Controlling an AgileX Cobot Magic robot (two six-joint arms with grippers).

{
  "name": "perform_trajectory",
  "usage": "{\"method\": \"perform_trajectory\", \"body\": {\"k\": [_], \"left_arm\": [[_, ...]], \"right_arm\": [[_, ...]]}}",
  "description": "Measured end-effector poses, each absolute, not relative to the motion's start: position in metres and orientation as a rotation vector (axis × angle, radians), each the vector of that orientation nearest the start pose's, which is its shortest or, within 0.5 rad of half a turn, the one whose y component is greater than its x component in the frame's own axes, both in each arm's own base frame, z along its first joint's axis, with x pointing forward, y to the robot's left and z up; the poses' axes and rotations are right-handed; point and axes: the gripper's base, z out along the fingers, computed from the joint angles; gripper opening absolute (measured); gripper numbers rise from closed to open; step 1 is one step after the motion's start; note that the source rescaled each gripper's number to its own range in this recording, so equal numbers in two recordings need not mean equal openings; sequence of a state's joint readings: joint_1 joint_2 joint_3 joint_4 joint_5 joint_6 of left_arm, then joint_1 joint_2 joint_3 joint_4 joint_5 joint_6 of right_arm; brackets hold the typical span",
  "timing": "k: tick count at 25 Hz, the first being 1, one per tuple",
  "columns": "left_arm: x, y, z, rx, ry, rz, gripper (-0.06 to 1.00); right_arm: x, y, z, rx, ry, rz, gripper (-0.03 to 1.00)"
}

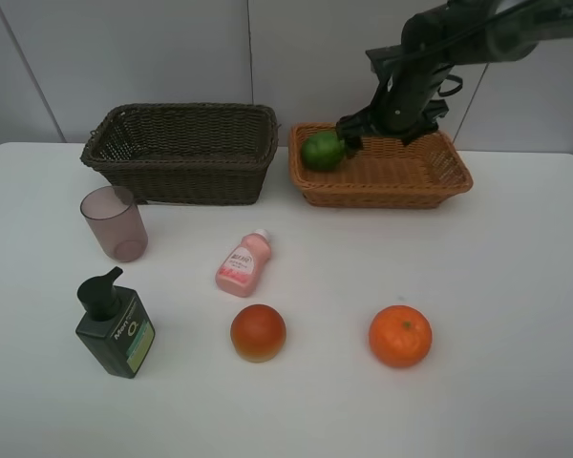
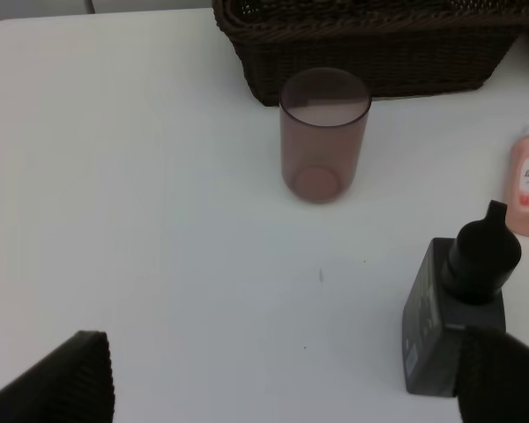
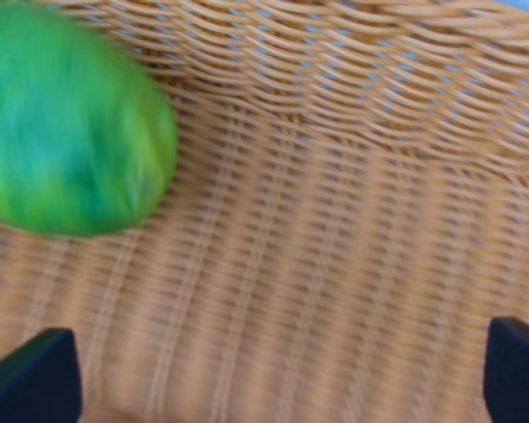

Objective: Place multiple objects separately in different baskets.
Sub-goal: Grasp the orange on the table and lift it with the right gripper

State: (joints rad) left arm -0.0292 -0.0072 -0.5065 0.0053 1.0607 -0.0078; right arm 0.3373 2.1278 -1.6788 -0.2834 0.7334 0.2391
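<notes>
The white table (image 1: 516,315) is the biggest thing here, and everything sits on it. At the back stand two baskets side by side: the deep dark basket (image 1: 181,153) and the flat light basket (image 1: 401,176).

My right gripper (image 1: 351,129) hangs over the light basket. Its jaws are wide apart with nothing between them. My left gripper (image 2: 282,379) waits high over the table, jaws wide apart too, holding nothing.

Right in front of my left gripper is the green pump bottle (image 1: 115,329). It stands up tall, so I think it is the easy one to take next. Past it stands the cup (image 1: 115,222), just in front of the dark basket (I would have to lift over it, or it may tip). The pink bottle (image 1: 243,264) lies on its side in the middle. The orange (image 1: 399,335) and the peach (image 1: 258,332) sit near the front, well apart.

The lime (image 1: 323,151) is smallest. It lies in the light basket, by the wall nearest the dark basket, beside my right jaws and not in them.
</notes>
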Motion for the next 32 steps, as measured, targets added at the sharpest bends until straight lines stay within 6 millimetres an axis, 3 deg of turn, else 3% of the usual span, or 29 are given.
{"method": "perform_trajectory", "body": {"k": [5,11,16,23,32], "left_arm": [[-0.007,0.001,0.279,0.021,2.030,-0.017,1.00],[-0.007,0.001,0.279,0.021,2.030,-0.016,1.00],[-0.007,0.001,0.279,0.021,2.030,-0.016,1.00],[-0.007,0.001,0.279,0.021,2.030,-0.016,1.00],[-0.007,0.001,0.279,0.021,2.030,-0.016,1.00]], "right_arm": [[0.395,0.133,0.216,-0.323,2.694,-0.079,1.00],[0.320,0.129,0.213,-0.272,2.835,0.032,1.00],[0.277,0.126,0.207,-0.196,2.899,0.042,1.00],[0.244,0.133,0.181,-0.154,2.998,0.013,1.00],[0.231,0.133,0.160,0.074,3.051,0.074,1.00]]}}
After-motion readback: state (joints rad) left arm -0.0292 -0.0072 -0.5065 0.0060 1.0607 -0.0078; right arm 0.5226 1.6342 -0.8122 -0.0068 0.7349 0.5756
